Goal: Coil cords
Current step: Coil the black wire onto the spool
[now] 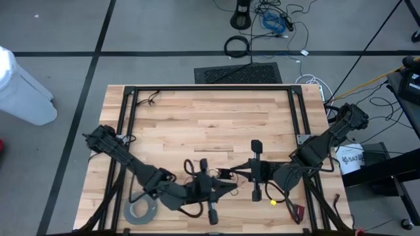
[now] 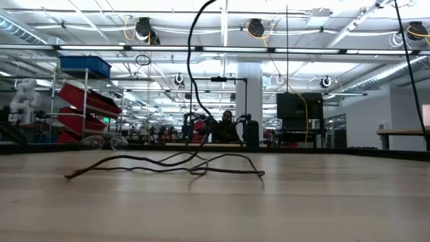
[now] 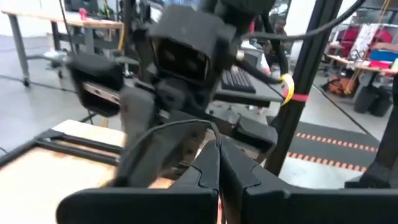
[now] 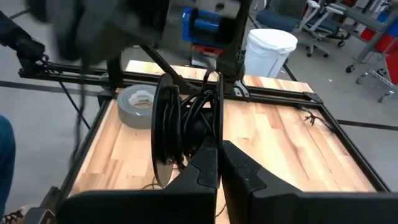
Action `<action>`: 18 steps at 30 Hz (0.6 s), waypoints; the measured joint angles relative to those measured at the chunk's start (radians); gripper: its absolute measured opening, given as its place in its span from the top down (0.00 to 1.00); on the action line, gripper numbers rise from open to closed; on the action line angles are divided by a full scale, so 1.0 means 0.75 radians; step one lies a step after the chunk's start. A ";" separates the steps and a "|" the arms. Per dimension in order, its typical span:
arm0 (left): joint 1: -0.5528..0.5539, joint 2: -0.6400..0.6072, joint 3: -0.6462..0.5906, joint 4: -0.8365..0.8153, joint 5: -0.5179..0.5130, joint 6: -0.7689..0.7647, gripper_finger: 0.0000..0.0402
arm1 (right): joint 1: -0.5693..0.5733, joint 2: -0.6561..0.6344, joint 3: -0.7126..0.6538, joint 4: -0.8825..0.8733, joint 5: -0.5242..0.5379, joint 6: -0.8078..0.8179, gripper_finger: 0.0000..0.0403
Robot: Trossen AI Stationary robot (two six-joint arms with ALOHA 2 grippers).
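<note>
Meeting near the front edge of the wooden worktop (image 1: 197, 124), the left end effector (image 1: 226, 185) and right end effector (image 1: 244, 172) nearly touch, both with fingers fully closed. Between them, the cord (image 4: 189, 121) hangs bunched in dark loops, with its round black disc (image 4: 163, 134) on edge just ahead of the right fingers. A grey tape roll (image 1: 140, 210) lies beside the left arm.

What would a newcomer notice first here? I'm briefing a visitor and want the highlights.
The two dark arms meet nose to nose at the near edge of the pale wooden table, the left gripper and right gripper both shut. Between them sits a tangle of thin dark wire around a round black disc. A wide grey tape roll lies at the near left corner.
</note>
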 joint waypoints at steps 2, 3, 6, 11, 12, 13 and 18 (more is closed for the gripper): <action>0.011 0.023 0.000 0.005 0.020 -0.011 1.00 | -0.007 0.003 0.000 -0.005 -0.001 0.000 1.00; 0.012 0.030 0.000 0.005 0.021 -0.011 1.00 | -0.009 0.002 0.000 -0.005 0.000 0.000 1.00; 0.012 0.047 0.000 0.009 0.023 -0.042 1.00 | -0.009 0.001 0.000 -0.012 0.037 0.000 1.00; 0.012 0.060 0.000 0.003 0.024 -0.076 1.00 | -0.009 0.001 0.000 -0.012 0.064 0.000 1.00; 0.014 0.063 0.000 0.001 0.024 -0.080 1.00 | -0.009 0.001 0.000 -0.012 0.065 0.000 1.00; 0.015 0.071 0.000 0.007 0.024 -0.081 1.00 | -0.009 0.001 0.000 -0.012 0.065 0.000 1.00; 0.027 0.097 -0.002 -0.001 0.024 -0.106 1.00 | -0.008 0.001 0.000 0.017 0.065 -0.022 1.00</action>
